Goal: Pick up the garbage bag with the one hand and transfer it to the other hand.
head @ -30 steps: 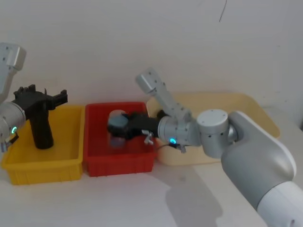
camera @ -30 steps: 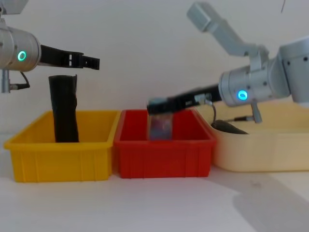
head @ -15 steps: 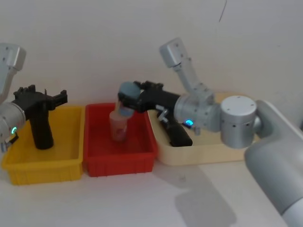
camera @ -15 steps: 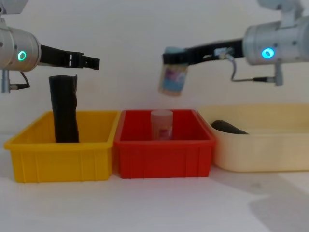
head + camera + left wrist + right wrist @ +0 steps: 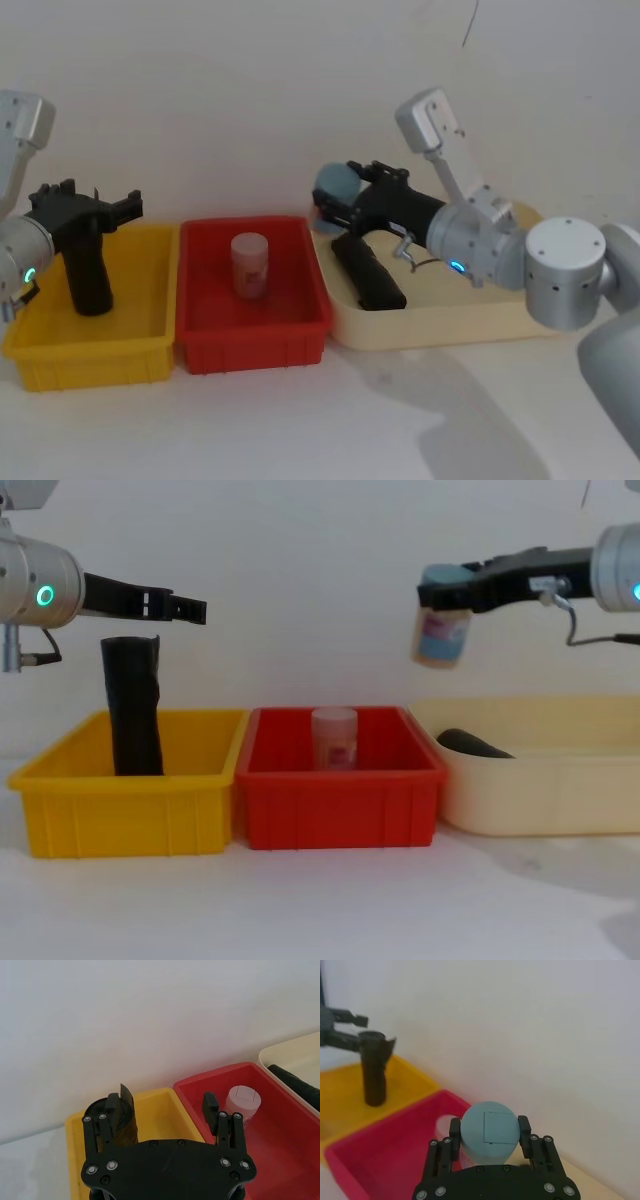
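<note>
From the head view, the garbage bag [image 5: 86,270] stands upright in the yellow bin [image 5: 60,365] on the left. The left gripper [image 5: 84,208] hangs just above the top of the roll, with its fingers spread wide. The red bin [image 5: 250,350] in the middle holds a small pink bottle [image 5: 249,264]. The right gripper [image 5: 340,200] is up above the cream tray [image 5: 470,325], with its fingers closed around a bottle with a blue cap [image 5: 335,186]. A slimmer black roll [image 5: 368,272] lies flat in the cream tray.

In the left wrist view, the left gripper's two fingers [image 5: 210,1107] stand far apart. The top of the garbage bag, with its loose flap, shows by one of them.

In the right wrist view, the blue cap [image 5: 488,1129] sits snug between the right gripper's fingers [image 5: 522,1132]. The garbage bag stands far off in the yellow bin.

From the chest view, the garbage bag rises well above the yellow bin's rim, under the left gripper. The held bottle hangs high in the air over the near end of the cream tray.
</note>
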